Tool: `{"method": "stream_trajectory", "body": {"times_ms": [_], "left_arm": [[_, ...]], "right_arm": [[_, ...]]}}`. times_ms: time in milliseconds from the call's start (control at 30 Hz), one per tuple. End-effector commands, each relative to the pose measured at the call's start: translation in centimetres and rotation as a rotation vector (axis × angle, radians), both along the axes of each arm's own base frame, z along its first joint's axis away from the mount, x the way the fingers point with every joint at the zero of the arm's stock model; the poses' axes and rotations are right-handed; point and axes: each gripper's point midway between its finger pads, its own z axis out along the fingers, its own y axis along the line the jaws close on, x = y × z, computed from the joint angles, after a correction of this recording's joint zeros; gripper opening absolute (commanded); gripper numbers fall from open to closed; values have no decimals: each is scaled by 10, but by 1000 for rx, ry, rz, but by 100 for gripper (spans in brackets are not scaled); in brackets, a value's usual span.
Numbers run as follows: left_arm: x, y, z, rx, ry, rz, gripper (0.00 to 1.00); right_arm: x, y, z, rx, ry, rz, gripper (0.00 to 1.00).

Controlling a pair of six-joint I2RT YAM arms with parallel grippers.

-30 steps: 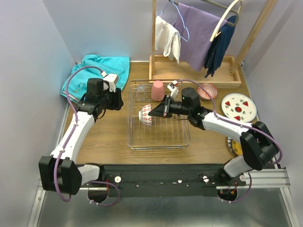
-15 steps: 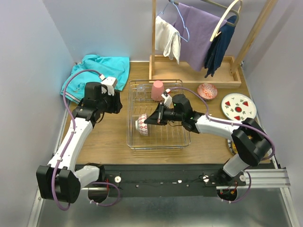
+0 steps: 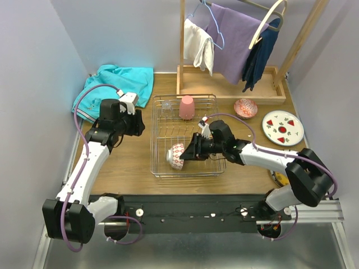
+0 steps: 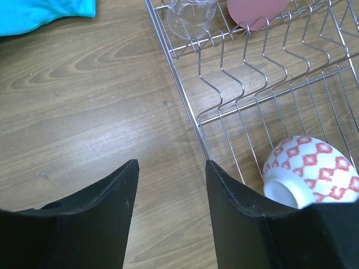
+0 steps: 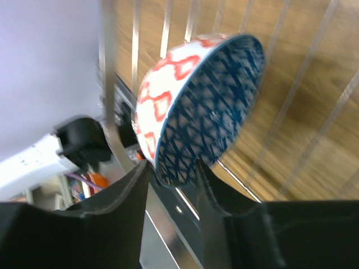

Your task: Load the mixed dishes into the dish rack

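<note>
The silver wire dish rack [image 3: 159, 168] lies mid-table. My right gripper [image 3: 189, 155] is opening at the rim of the blue-patterned bowl [image 3: 176, 155], red diamonds outside. The bowl rests on its side at the rack's front left. The right wrist view shows the bowl's blue inside [image 5: 213, 106] between my fingers [image 5: 171, 171]. A pink cup [image 3: 187, 106] and a small clear glass [image 3: 166, 106] stand at the rack's back. My left gripper [image 3: 138, 124] is open over bare table left of the rack [image 4: 224, 73]. Its wrist view shows the bowl [image 4: 311, 168].
A pink-patterned bowl [image 3: 245, 107] and a white fruit-motif plate [image 3: 282, 127] sit right of the rack. A yellow plate [image 3: 279, 176] is mostly hidden by my right arm. A teal cloth [image 3: 120, 81] lies back left. A wooden clothes rack [image 3: 224, 89] stands behind.
My right gripper has carried the bowl from the rack's left middle toward its front edge and lower. My left arm has barely moved.
</note>
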Motion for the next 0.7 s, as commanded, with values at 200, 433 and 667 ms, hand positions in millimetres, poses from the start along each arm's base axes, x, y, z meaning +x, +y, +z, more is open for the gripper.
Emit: {"method": "stream_trajectory", "body": {"times_ms": [200,433,667], "left_arm": [[-2,-7,14,-66,-42,-12,60],[-9,-13,16,-104,-57,-26,61],[-16,-18,18,-151,-73,-35,62]], "right_arm": [[-4,-51,-14,-362,-143,111,54],[14,-71,-12,-531,-191,184,54],[38,-58,2,-530,-320,243,55]]}}
